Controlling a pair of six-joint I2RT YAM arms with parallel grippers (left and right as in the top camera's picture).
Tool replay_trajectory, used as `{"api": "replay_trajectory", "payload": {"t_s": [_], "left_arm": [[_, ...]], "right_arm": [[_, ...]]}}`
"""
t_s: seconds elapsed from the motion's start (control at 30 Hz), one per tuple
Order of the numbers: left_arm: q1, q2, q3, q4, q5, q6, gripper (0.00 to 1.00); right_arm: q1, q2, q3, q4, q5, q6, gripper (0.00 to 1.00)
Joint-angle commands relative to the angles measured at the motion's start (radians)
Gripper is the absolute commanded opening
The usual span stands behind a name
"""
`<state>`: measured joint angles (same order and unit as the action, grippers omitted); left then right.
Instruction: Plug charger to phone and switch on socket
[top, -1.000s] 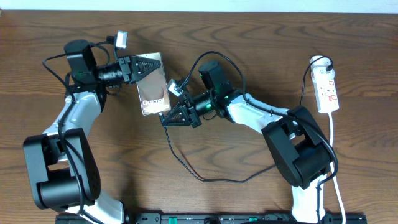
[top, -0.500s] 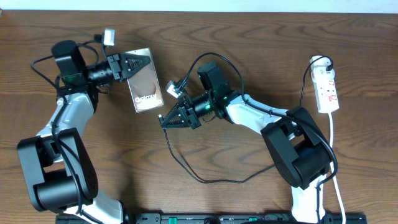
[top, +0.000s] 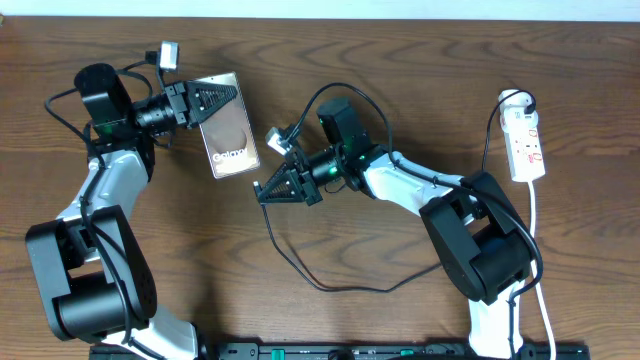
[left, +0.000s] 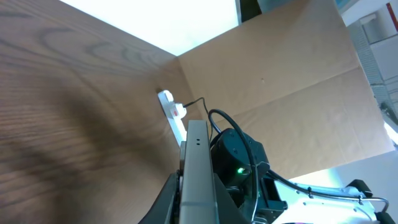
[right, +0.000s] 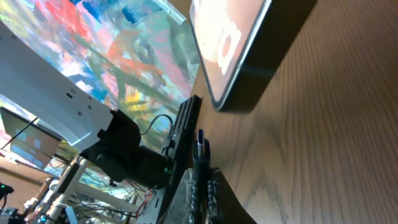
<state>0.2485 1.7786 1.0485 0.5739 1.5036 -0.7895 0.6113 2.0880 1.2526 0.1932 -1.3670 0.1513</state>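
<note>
The left gripper (top: 222, 96) clamps the phone (top: 231, 146) edge; the right gripper (top: 266, 190) is closed on the charger (right: 200, 144) connector tip.

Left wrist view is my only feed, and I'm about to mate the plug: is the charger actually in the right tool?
Observer: Yes. The right tool is shut on the charger, with its tip sticking out past the fingers.
Operator: Is that tip in the phone yet?
Observer: No. Overhead, the phone, gripped by the left tool, is apart from the tip, with bare table between them.
Operator: Where's the socket?
Observer: The socket is in the phone's bottom edge, a short gap from the tip.
</note>
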Motion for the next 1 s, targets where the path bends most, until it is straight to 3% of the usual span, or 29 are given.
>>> {"api": "replay_trajectory", "payload": {"t_s": [0.0, 0.97], "left_arm": [[0.001, 0.005, 0.001, 0.008, 0.04, -0.016, 0.07], [0.001, 0.005, 0.001, 0.008, 0.041, -0.016, 0.08]], "right_arm": [[0.005, 0.008, 0.002, 0.009, -0.035, 0.013, 0.01], [0.006, 0.009, 0.002, 0.031, -0.039, 0.017, 0.01]]}}
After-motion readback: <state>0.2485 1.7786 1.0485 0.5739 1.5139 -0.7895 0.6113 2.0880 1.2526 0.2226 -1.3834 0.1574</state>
